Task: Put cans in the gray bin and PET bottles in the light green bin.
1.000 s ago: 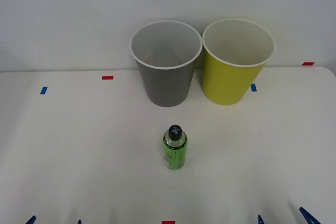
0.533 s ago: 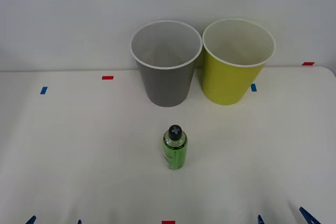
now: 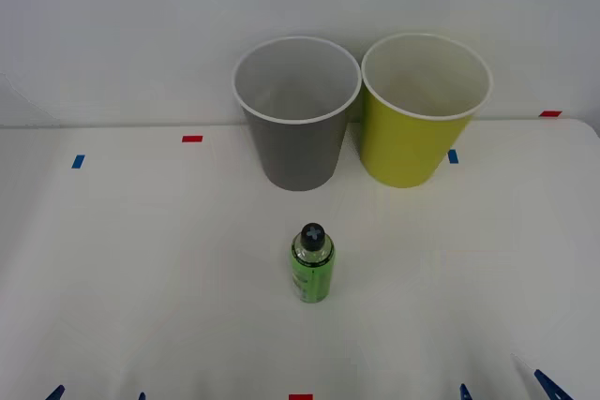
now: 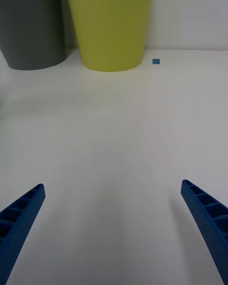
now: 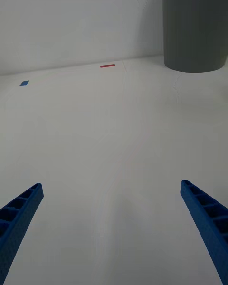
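Observation:
A small bright-green PET bottle [image 3: 311, 272] with a dark cap stands upright mid-table. Behind it, at the table's back, the gray bin [image 3: 298, 119] and the light green bin [image 3: 419, 114] stand side by side, both with nothing visible inside. Only blue fingertips mark my left gripper [image 3: 97, 395] at the front left edge and my right gripper [image 3: 506, 391] at the front right edge, both well short of the bottle. In the wrist views the left gripper [image 5: 113, 232] and right gripper [image 4: 113, 232] are open over bare table. No can is in view.
The white table [image 3: 141, 259] carries small tape marks: red [image 3: 192, 139] and blue [image 3: 78, 161] at the back left, blue [image 3: 453, 156] and red [image 3: 550, 113] at the back right, red [image 3: 300, 397] at the front edge. A white wall rises behind the bins.

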Available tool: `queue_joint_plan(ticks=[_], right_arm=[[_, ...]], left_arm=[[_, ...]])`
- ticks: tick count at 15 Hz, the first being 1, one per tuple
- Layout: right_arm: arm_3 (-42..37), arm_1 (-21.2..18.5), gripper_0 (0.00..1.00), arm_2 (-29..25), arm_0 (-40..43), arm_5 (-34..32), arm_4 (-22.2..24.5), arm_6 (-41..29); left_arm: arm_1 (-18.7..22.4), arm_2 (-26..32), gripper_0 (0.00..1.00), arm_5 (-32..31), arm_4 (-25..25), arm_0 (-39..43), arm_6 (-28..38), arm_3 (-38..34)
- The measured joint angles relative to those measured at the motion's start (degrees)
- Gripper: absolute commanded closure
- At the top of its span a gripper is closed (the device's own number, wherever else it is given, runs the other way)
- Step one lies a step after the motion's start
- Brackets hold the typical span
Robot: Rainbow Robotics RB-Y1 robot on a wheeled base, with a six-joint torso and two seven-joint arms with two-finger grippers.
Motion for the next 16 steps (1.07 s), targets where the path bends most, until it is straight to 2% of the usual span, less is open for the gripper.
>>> queue_joint_plan(ticks=[16], right_arm=[[0.0,0.0,0.0,0.0,0.0,0.0,0.0,0.0]], left_arm=[[0.0,0.0,0.0,0.0,0.0,0.0,0.0,0.0]])
